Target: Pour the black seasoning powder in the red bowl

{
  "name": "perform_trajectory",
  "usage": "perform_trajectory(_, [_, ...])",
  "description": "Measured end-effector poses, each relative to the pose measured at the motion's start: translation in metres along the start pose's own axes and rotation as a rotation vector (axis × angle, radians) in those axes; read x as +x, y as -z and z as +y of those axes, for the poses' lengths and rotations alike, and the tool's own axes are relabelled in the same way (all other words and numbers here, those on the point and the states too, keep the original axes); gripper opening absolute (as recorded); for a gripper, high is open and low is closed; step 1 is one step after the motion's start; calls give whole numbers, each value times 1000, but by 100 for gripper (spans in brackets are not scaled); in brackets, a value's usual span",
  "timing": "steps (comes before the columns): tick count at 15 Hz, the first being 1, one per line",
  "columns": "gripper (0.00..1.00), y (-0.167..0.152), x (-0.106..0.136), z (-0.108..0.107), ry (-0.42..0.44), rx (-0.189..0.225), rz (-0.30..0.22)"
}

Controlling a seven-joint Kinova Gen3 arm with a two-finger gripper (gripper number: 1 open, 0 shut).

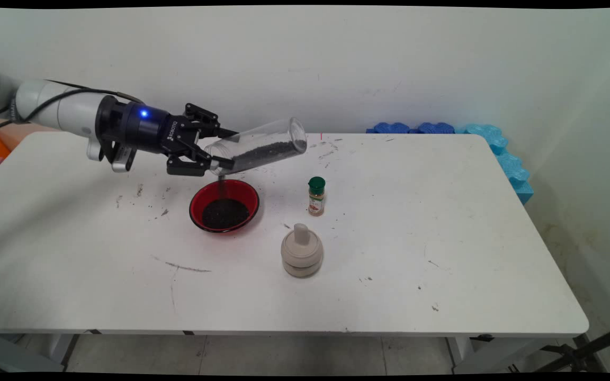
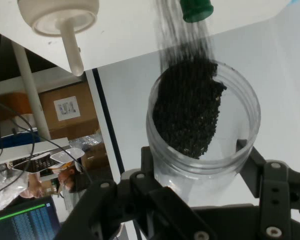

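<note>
- The gripper (image 1: 215, 153) is clamped on a clear plastic jar (image 1: 257, 145) near its mouth, above the table's (image 1: 442, 238) far left part.
- The jar's long axis lies nearly level: base up toward 2 o'clock, mouth down toward 8 o'clock, over the bowl (image 1: 224, 206).
- Coarse black grains (image 1: 265, 151) line its lower side.
- The bowl is round, red, glossy, with a dark heap inside.
- At the bowl's 3 o'clock stands a green-capped spice bottle (image 1: 316, 196); at 5 o'clock, a beige round knobbed pot (image 1: 301, 257).
</note>
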Motion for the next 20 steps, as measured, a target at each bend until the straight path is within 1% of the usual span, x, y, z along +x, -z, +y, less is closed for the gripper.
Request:
perform_trajectory(10, [0,4,-2,0,35,-17,-19])
perform_trajectory(20, [0,7,-2,3,49,-32,-34])
